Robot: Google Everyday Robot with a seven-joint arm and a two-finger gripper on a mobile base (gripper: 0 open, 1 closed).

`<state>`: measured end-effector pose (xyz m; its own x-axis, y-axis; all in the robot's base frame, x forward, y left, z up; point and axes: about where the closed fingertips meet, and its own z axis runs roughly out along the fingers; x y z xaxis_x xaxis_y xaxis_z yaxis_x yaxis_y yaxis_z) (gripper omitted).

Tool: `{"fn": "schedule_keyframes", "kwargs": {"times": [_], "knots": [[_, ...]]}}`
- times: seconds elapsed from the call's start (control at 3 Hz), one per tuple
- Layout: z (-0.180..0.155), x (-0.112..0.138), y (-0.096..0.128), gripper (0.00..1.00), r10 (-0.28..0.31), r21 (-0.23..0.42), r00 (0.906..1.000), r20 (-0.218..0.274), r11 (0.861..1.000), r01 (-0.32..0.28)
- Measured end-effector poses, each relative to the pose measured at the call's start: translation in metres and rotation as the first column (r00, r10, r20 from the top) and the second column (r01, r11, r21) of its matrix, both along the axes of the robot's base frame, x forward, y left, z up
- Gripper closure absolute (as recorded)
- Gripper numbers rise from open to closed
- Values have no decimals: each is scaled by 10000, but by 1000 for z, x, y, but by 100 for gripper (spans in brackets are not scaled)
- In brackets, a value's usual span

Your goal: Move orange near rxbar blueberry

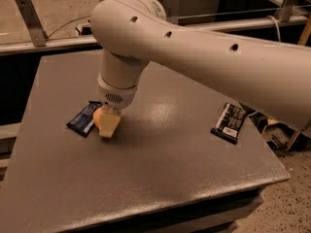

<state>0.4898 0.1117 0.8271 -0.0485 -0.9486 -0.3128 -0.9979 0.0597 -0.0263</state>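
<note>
My gripper (107, 129) hangs from the large white arm and is low over the left part of the grey table (170, 174). It is letting go of the orange (97, 119), a small round fruit of which only the left side shows past the pale fingers (110, 124). The rxbar blueberry (82, 119), a flat navy bar with a pale stripe, lies on the table right beside the orange, to its left. Whether the orange rests on the table is hidden.
A black-wrapped bar with white print (229, 123) lies near the table's right edge. A metal rail and posts (30, 18) run behind the table's back edge. The floor drops off at the right and front edges.
</note>
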Motion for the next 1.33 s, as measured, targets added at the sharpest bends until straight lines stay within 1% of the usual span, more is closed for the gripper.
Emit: {"fn": "schedule_keyframes", "kwargs": {"times": [0.33, 0.67, 1.0, 1.33], "knots": [[3, -1, 1, 0, 34, 34, 10000, 54, 10000, -35], [3, -1, 1, 0, 34, 34, 10000, 54, 10000, -35], [25, -1, -11, 0, 62, 507, 9996, 270, 9987, -75], [80, 7, -48, 0, 143, 1303, 9967, 797, 9912, -247]]}}
